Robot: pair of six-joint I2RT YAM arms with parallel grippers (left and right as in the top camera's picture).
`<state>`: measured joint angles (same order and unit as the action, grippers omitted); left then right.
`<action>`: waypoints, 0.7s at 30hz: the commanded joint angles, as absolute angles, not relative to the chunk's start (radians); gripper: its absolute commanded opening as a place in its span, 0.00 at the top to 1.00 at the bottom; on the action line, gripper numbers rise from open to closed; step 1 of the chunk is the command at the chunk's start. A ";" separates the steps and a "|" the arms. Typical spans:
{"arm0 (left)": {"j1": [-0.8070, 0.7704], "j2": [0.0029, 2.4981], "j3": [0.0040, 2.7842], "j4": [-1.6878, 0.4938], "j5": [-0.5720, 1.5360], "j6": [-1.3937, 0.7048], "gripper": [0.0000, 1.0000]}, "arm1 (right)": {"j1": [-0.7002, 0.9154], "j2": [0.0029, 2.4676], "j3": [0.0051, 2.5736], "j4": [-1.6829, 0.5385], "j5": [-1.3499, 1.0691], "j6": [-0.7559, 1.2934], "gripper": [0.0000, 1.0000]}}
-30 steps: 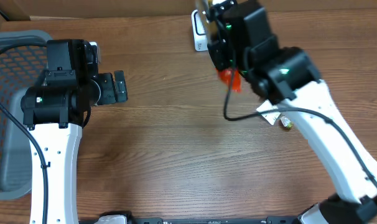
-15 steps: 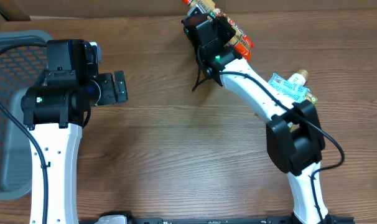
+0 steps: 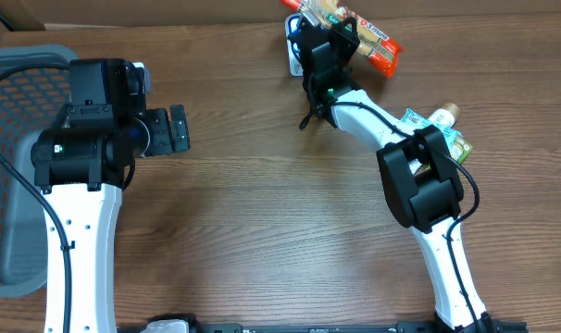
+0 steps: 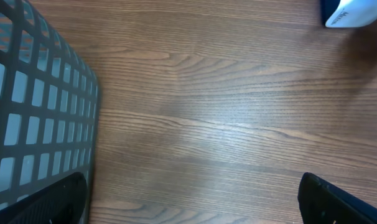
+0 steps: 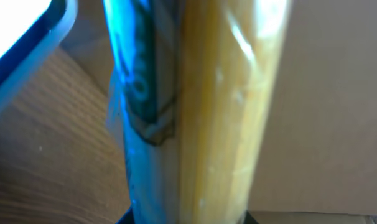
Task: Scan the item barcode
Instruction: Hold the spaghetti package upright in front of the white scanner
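Across the wooden table the big change is in the right arm: a second ago it is reared up close under the overhead camera, and now it lies stretched low toward the far edge. The left arm has not shifted at all and waits beside the grey mesh basket. The left gripper has its fingers spread wide over bare wood, holding nothing. The right gripper is pinched shut on the snack packet, the orange and yellow item to be scanned. Over the last half second that packet slides a little to the right along the back edge, so it now sits lifted just beside and above the white scanner. The wrist view bears this out: the packet fills the frame lengthwise, and the scanner's pale face with its blue rim sits in the upper left corner. That suggests the item is being presented to the reader, so the scan step looks under way rather than done. Whether the barcode faces the scanner cannot be told, since no code is legible. A small bottle lies untouched by the right arm's elbow.
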<state>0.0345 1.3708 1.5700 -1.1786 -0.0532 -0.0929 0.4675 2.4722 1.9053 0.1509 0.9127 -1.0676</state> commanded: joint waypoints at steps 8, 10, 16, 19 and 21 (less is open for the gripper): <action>0.032 1.372 1.586 -1.174 -0.059 -0.067 0.01 | 0.472 2.464 1.945 0.197 0.946 -1.097 0.96; 0.032 1.372 1.586 -1.174 -0.059 -0.067 0.00 | 0.471 2.464 1.945 0.197 0.947 -1.097 0.96; 0.032 1.372 1.586 -1.174 -0.059 -0.067 0.00 | 0.471 2.464 1.945 0.197 0.950 -1.097 0.96; 0.032 1.372 1.586 -1.174 -0.059 -0.067 0.00 | 0.474 2.464 1.945 0.194 0.950 -1.097 0.96; 0.032 1.372 1.586 -1.174 -0.059 -0.067 0.00 | 0.476 2.464 1.945 0.184 0.950 -1.097 0.96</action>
